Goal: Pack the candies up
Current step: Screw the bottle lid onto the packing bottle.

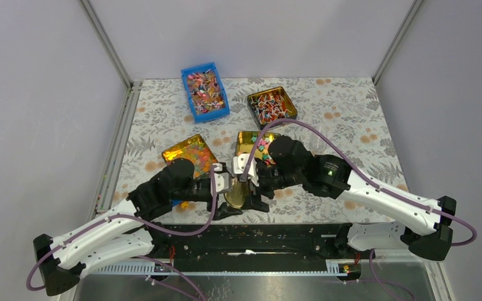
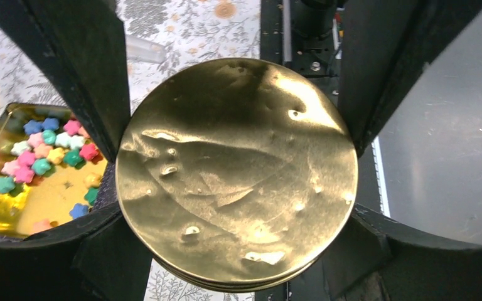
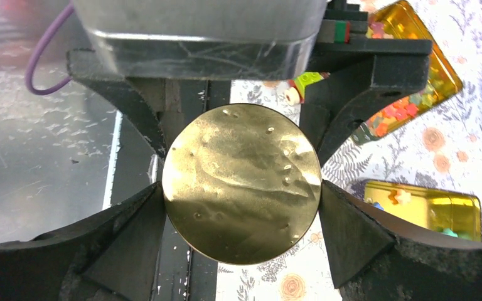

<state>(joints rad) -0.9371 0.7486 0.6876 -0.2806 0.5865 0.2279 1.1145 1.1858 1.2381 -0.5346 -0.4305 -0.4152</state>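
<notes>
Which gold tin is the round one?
The tin gripped between the left pincer and right pincer. The other three gold tins are rectangular and sit on the table.

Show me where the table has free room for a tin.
Free: the cloth right of the back tin, and left of the blue bin. Crowded: middle: left tray, centre tray, left gripper and right gripper on the round tin.

Tiny flower-shaped candies (image 2: pixel 41 152), pink, green, blue and yellow, lying loose in shiny gold rectangular tin (image 2: pixel 53 204), left of frame.
</notes>
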